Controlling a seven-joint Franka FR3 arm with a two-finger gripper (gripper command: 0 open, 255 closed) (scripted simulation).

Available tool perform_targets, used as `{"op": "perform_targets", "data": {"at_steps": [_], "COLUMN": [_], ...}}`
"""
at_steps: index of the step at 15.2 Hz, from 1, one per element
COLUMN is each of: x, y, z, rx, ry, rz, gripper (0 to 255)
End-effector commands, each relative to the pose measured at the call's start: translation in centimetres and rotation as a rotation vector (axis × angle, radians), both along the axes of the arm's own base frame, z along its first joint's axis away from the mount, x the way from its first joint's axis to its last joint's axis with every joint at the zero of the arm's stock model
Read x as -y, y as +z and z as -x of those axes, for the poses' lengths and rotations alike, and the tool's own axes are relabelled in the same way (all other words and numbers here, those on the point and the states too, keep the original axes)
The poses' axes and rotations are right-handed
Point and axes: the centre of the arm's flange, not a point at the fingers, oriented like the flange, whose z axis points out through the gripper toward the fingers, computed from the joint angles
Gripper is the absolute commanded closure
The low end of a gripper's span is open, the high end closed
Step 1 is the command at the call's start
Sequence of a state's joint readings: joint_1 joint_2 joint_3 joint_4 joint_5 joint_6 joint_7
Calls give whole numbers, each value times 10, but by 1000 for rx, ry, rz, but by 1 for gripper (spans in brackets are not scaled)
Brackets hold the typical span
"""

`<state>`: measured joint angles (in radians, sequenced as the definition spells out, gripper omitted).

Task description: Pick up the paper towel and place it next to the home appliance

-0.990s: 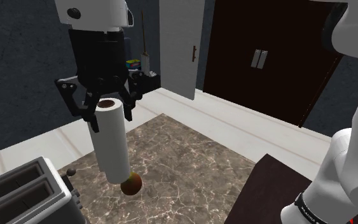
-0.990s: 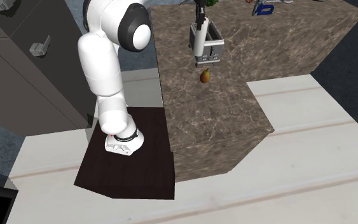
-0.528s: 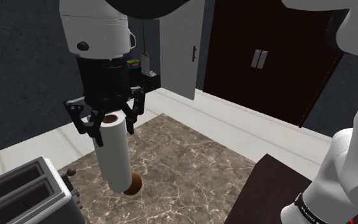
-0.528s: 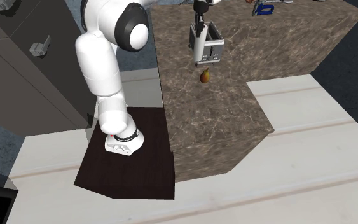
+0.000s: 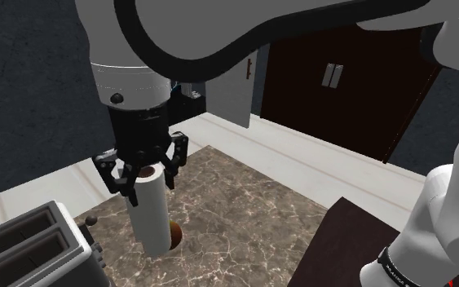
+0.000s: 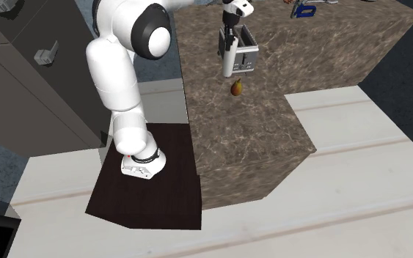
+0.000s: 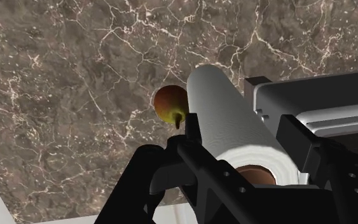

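Note:
A white paper towel roll with a brown core hangs upright over the brown marble counter, its top end clasped by my black gripper. In the wrist view the paper towel roll runs out from between my fingers, with the toaster right beside it. The silver two-slot toaster stands at the shoulder view's lower left, close to the roll. From the second exterior view, the gripper holds the roll just in front of the toaster.
A reddish pear lies on the counter beside the roll's lower end, also the pear and the pear. My stand is a dark brown block. A blue object sits at the counter's far side.
The gripper has moved down and slightly toward the shoulder view's right with the roll, bringing its lower end closer to the counter and beside the pear.

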<state>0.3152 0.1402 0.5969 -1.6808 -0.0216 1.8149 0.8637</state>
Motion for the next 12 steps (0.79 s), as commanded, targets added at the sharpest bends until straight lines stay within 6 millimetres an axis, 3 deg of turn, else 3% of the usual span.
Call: {"op": "perform_targets", "data": {"at_steps": [1, 12], "x": [0, 0], "y": [-11, -69], "z": [0, 0], "rx": [0, 0], "ry": [0, 0], "rz": [0, 0], "gripper": [255, 255]}}
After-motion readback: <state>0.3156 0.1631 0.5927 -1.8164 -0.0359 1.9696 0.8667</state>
